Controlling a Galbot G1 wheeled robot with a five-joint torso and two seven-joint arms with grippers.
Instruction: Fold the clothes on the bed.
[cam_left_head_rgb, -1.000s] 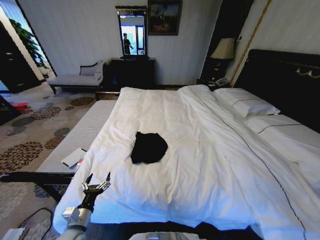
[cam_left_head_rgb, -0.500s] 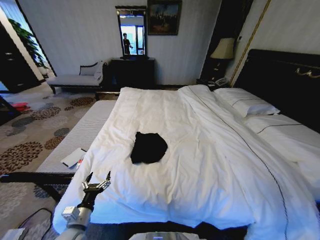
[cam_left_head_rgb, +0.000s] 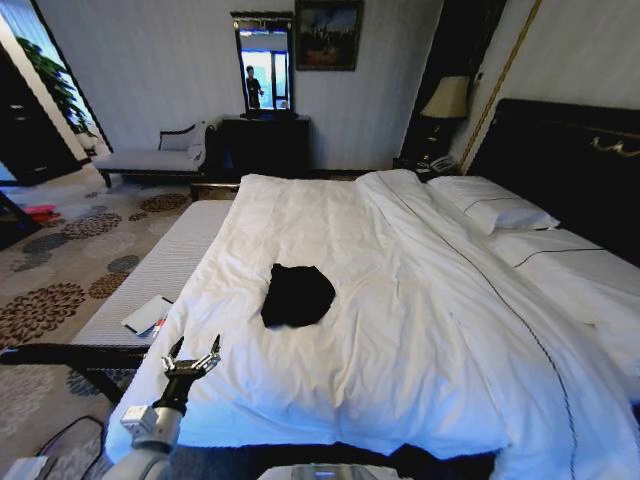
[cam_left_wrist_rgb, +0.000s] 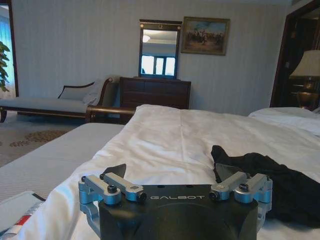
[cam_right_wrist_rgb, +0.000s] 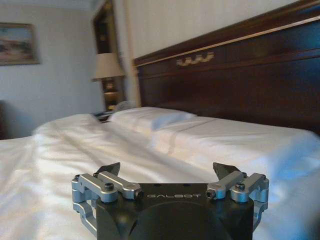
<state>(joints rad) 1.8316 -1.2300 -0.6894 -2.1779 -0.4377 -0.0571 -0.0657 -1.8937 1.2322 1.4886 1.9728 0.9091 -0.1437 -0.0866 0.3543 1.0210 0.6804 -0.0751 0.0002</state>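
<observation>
Clothes (cam_left_head_rgb: 297, 296), a small black top, lay crumpled on the white duvet of the bed (cam_left_head_rgb: 400, 330), toward its near left part and well clear of the pillows (cam_left_head_rgb: 495, 210). The left pincer (cam_left_head_rgb: 192, 357) hovered with fingers spread wide and empty over the bed's near left corner, short of the garment. In the right wrist view, the right pincer (cam_right_wrist_rgb: 167, 172) was likewise open, holding nothing, above the duvet and facing the dark wooden headboard (cam_right_wrist_rgb: 235, 75).
</observation>
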